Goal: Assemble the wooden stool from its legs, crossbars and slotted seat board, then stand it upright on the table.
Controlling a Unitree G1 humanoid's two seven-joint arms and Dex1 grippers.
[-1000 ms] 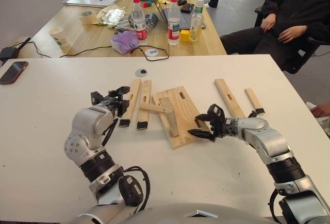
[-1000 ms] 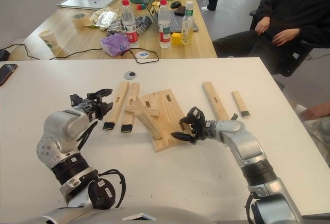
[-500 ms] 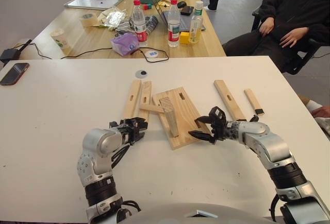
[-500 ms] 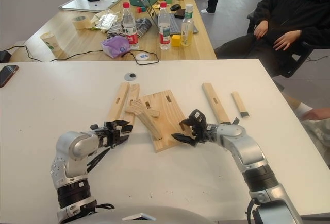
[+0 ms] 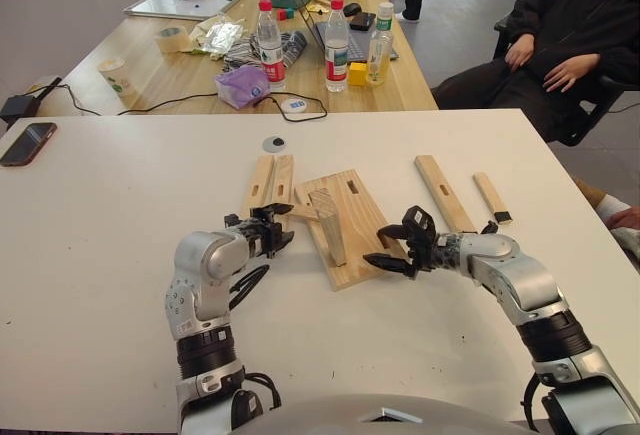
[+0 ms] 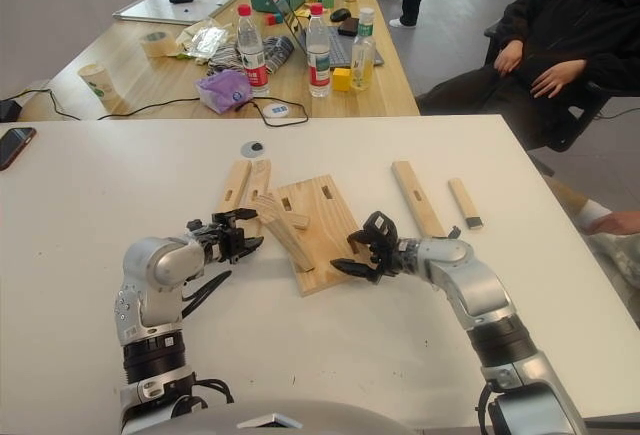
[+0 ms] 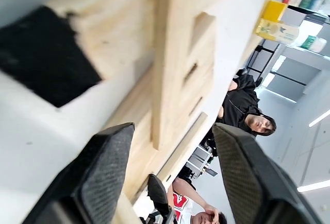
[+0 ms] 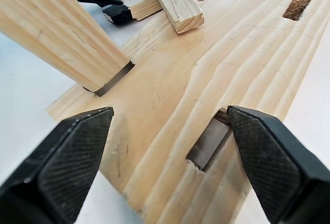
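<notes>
Barely begun: one leg [image 5: 330, 225] seemingly slotted into the seat board [image 5: 365, 207], other pieces [image 5: 441, 190] loose beside it; left gripper [image 5: 278, 234] and right gripper [image 5: 385, 247] gape empty at its sides.

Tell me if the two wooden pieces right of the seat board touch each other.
Apart: the left eye view shows white table between the long piece and the short piece.

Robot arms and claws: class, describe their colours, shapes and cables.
The left arm and right arm are rounded silver-grey metal shells with black joint bands. A thin black cable loops beside the left forearm. The left claw and right claw are black, each with two wedge-shaped fingers bearing finely textured pads.
</notes>
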